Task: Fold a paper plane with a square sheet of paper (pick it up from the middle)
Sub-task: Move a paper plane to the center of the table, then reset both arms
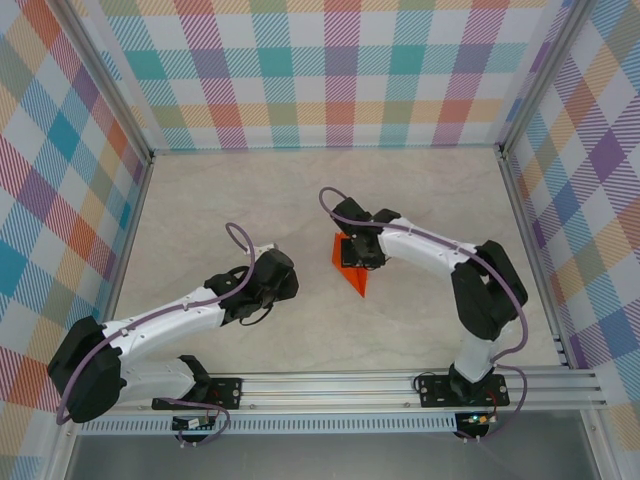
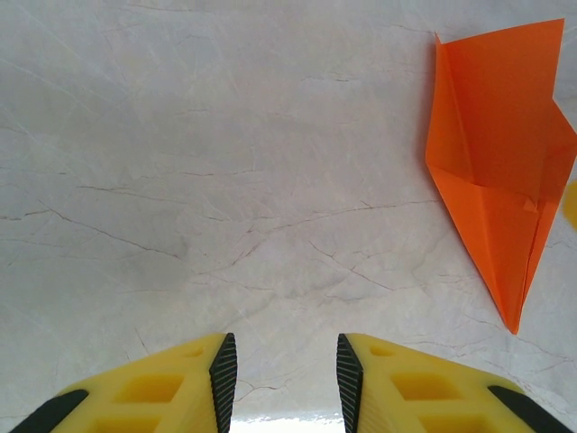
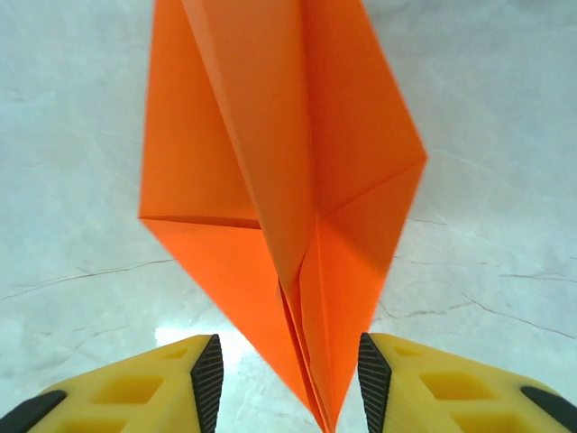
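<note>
Paper plane (image 3: 297, 180), bright orange, pointed, centre-creased, tip between parted right fingers (image 3: 162, 388), seemingly ungripped, left fingers (image 2: 162, 388) parted, empty

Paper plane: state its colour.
The paper plane is plain bright orange; the right wrist view shows it best.

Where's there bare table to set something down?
Free: the far table strip along the back wall, and the left side beyond the left arm. Crowded: centre, where the right gripper straddles the plane, left gripper nearby.
</note>
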You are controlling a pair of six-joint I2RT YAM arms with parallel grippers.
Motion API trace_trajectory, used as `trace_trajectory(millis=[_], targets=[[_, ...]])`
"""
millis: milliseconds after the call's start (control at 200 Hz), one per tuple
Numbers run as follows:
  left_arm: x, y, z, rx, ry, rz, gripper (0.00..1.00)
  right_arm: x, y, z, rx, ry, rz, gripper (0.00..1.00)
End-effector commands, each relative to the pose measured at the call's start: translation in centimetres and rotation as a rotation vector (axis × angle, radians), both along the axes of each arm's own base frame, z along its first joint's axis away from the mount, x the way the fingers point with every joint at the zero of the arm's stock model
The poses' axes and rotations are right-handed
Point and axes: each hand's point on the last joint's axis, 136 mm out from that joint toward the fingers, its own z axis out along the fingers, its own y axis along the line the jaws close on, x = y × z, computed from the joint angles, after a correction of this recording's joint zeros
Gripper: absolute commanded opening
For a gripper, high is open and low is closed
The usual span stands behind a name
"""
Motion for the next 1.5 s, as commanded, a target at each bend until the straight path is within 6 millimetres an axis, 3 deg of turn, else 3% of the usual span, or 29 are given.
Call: trace_trajectory(millis=[0,115,280,435,550,705,845,980,1155,1355,1495], targets=[[0.3,0.9,0.0,0.007,-0.014,0.030,0.37,-0.5,-0.9,2.7,0.017,-0.079,0.012,0.48],[0.4,0.9,0.1,0.013,-0.022,0.029,0.37,-0.6,-2.2,5.1,0.028,-0.172,0.000,0.53],[0.4,1.5,0.5,0.033,-0.042,0.031,0.40,-1.1,-5.5,8.1,0.009,-0.351,-0.036,0.57],[0.3,2.3,1.0,0.048,-0.073,0.040,0.56,-1.6,-10.2,11.0,-0.080,-0.538,-0.115,0.70],[0.2,3.3,1.4,0.070,-0.100,0.058,0.71,-1.5,-13.1,12.0,-0.161,-0.636,-0.136,0.79],[0.0,5.3,2.0,0.133,-0.130,0.096,0.99,-0.2,-17.6,9.9,-0.299,-0.622,-0.177,0.85],[-0.2,7.4,2.8,0.187,-0.181,0.128,1.00,1.1,-21.5,6.7,-0.364,-0.621,-0.248,0.92],[-0.4,9.5,3.2,0.213,-0.223,0.168,1.00,2.3,-23.4,4.2,-0.368,-0.645,-0.274,0.93],[-0.7,12.4,3.0,0.255,-0.239,0.223,1.00,4.9,-23.3,0.2,-0.248,-0.611,-0.232,0.93],[-0.3,14.7,2.7,0.286,-0.246,0.274,1.00,9.1,-21.0,2.0,-0.139,-0.798,-0.083,0.92],[0.5,16.0,2.5,0.312,-0.231,0.298,1.00,9.9,-22.1,1.2,-0.019,-0.813,-0.094,0.92]])
